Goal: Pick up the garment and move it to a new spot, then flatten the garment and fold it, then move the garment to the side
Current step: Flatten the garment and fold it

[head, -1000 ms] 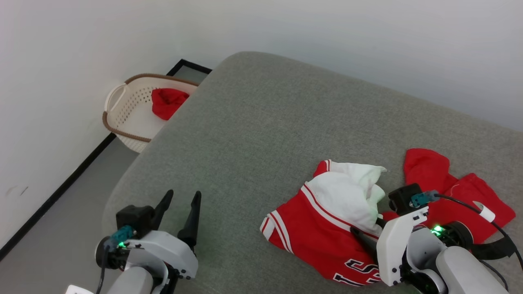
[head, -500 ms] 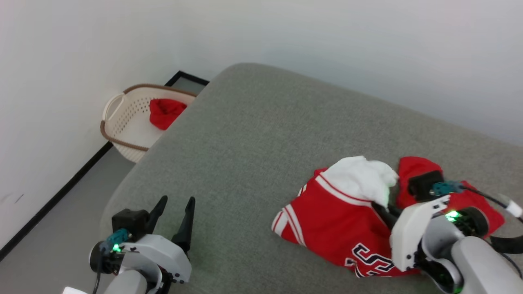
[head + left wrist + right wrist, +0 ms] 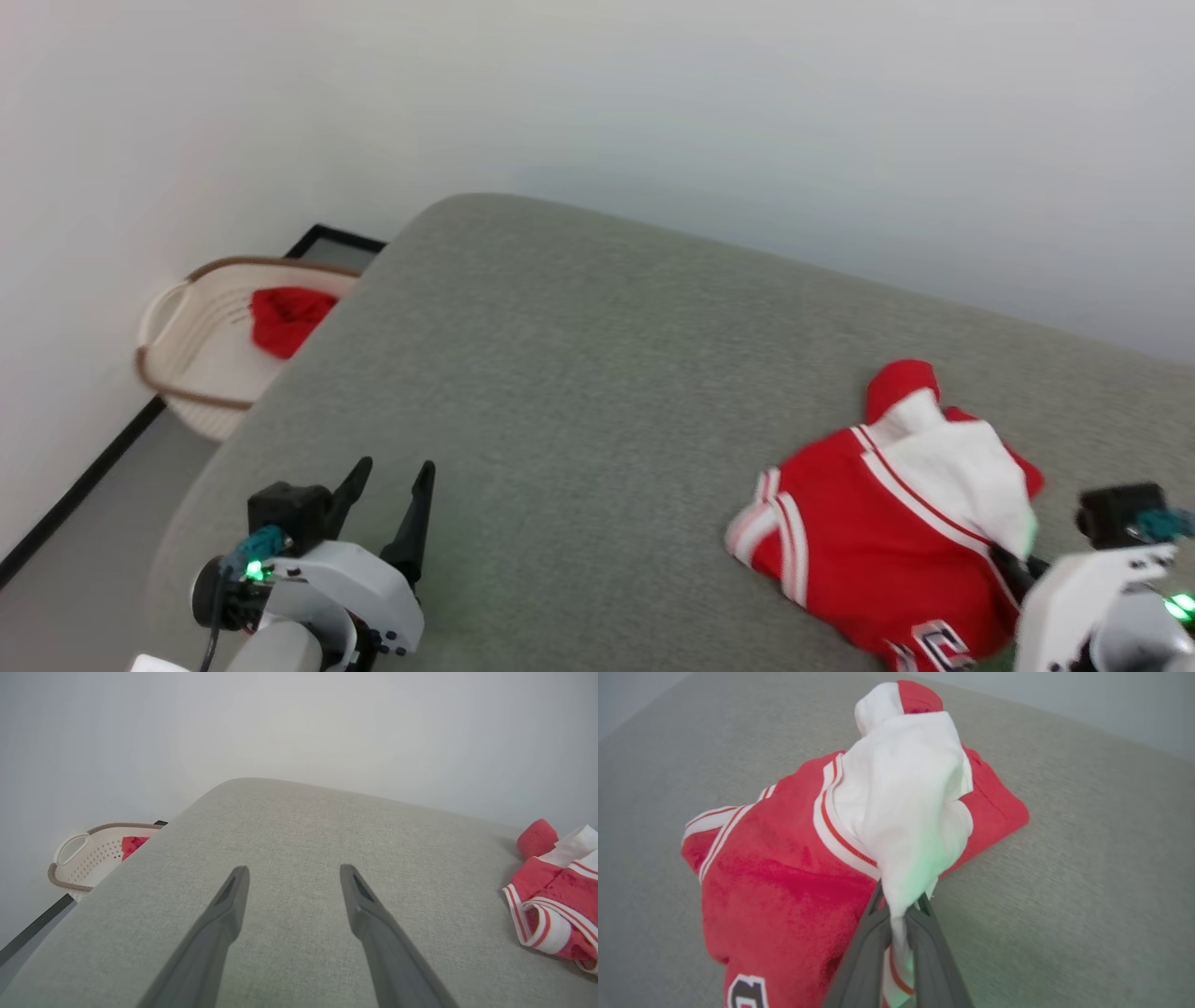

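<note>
Right tool [image 3: 899,905]: your two dark fingers are pinched tight on white sleeve cloth of the garment [image 3: 784,868].
Left tool [image 3: 392,464]: jaws spread wide, nothing between them, above bare grey weave.
Garment: crumpled heap at your right, soft red knit, white sleeve bunched on top, red-and-white striped trim.
Print: black, white-outlined character at the near edge, cut off, unreadable.
Surface [image 3: 579,373]: grey woven upholstery, rounded corner.
Basket [image 3: 205,336]: cream perforated plastic, brown rim, on the floor beyond the left edge, red cloth [image 3: 285,317] inside.
</note>
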Controlling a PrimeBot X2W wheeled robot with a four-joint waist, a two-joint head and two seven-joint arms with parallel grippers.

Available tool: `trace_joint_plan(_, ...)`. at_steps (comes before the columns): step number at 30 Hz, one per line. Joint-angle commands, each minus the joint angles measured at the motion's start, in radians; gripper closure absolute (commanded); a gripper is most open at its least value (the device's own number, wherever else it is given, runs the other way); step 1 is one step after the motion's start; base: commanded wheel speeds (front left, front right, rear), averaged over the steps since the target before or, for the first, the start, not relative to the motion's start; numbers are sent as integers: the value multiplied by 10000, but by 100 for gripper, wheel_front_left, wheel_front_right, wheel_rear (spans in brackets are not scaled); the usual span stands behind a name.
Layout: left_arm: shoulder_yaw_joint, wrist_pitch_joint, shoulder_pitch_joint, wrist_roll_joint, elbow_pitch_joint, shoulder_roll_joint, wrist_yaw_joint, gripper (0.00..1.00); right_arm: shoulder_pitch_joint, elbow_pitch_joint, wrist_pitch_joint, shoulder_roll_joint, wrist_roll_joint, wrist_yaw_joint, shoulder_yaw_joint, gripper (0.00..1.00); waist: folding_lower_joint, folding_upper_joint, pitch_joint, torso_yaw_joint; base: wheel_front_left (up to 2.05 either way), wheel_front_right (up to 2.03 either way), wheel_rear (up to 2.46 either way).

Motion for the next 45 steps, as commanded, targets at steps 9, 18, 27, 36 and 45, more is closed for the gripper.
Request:
trace_joint_plan(9, -138, 19, -131, -223, 72, -20, -78, 0, 822, 249, 117, 502, -1015, 2, -2086, 100, 0, 0, -3, -1344, 0, 0, 0)
trace_joint_plan(18, -255, 5, -83, -377, 57, 75, -113, 0, 400, 793, -110, 939, -1374, 2, -1974, 0, 0, 0, -86, -2056, 0, 0, 0)
trace_joint_plan(27, -501, 308, -134, -719, -514, 522, -173, 0, 361, 201, -584, 1086, -1290, 2, -1660, 0, 0, 0, -218, -3020, 0, 0, 0)
trace_joint_plan(36, -1052, 1942, -569, -1704, -2025, 1247, -171, 0, 1034, -1050, -2183, 1558, -1689, 2, -1336, 0, 0, 0, -218, -4052, 0, 0, 0)
trace_joint_plan(45, -1432, 3636, -1107, -3186, -3559, 1906, -174, 0, 1343, -1662, -3611, 2245, -1960, 2, -1047, 0, 0, 0, 13, -5126, 0, 0, 0)
